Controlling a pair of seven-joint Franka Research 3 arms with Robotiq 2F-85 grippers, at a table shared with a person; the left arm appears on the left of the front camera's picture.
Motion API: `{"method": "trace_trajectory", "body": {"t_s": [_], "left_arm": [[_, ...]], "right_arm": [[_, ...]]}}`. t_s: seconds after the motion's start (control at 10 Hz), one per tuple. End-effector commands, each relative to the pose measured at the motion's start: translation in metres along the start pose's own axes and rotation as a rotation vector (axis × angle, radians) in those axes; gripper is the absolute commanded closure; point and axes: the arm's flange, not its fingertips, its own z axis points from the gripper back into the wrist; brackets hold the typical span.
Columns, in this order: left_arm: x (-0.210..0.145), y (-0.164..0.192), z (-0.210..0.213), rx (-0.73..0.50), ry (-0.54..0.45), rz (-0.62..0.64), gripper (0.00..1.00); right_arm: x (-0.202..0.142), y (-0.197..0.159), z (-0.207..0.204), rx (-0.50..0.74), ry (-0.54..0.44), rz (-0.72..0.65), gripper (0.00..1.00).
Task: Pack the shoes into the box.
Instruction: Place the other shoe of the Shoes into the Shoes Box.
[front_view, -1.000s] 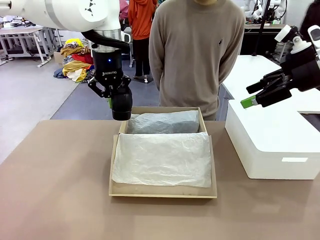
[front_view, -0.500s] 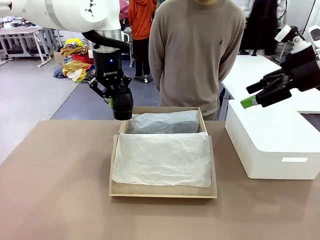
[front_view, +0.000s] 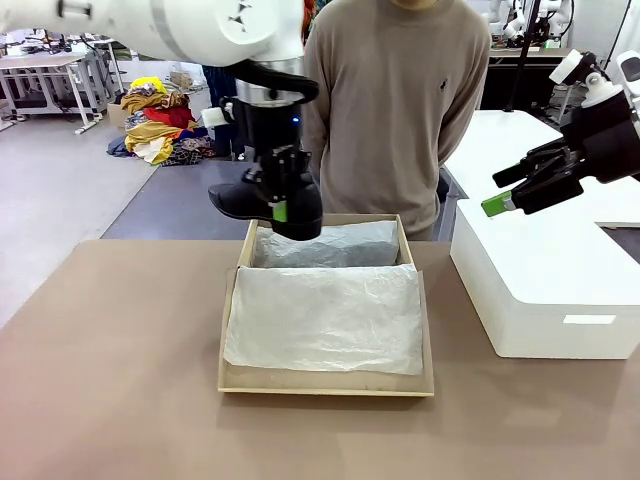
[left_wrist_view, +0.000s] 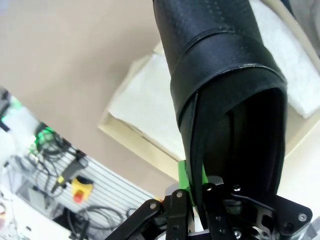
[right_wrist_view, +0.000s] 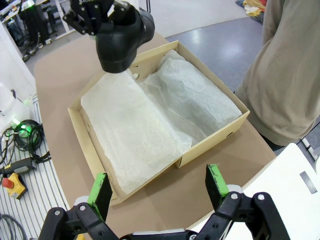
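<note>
A glossy black shoe (front_view: 250, 203) hangs above the far left corner of the tan cardboard box (front_view: 325, 386), toe pointing left. My left gripper (front_view: 287, 212) is shut on the shoe's heel end from above. In the left wrist view the shoe (left_wrist_view: 220, 75) runs away from the fingers (left_wrist_view: 185, 176) over the box (left_wrist_view: 131, 134). Crinkled white tissue paper (front_view: 325, 315) lines the box and its flap. My right gripper (front_view: 503, 196) stands open above the white box, nothing between its green pads (right_wrist_view: 100, 194). The right wrist view looks down on the box (right_wrist_view: 212, 140) and the held shoe (right_wrist_view: 120, 40).
A person in a beige sweater (front_view: 395, 110) stands just behind the box at the table's far edge. A bigger smooth white box (front_view: 540, 285) sits at the right. The brown tabletop (front_view: 110, 370) is bare to the left and front of the cardboard box.
My left arm has moved right with the shoe and turned its wrist, so the shoe now shows side-on over the box's far left corner. The right arm has not moved.
</note>
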Motion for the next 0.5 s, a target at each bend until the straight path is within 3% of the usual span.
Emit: {"method": "trace_trajectory", "body": {"t_s": [0.0, 0.3, 0.4], "left_arm": [[-0.014, -0.029, 0.002, 0.013, -0.016, 0.102, 1.00], [-0.048, -0.062, -0.021, 0.026, -0.055, 0.159, 1.00], [-0.052, -0.065, -0.023, 0.043, -0.064, 0.108, 1.00]], "right_arm": [[0.001, -0.004, 0.000, 0.014, -0.026, 0.022, 0.00], [0.001, -0.004, 0.000, 0.014, -0.026, 0.022, 0.00], [0.001, -0.004, 0.000, 0.014, -0.026, 0.022, 0.00]]}}
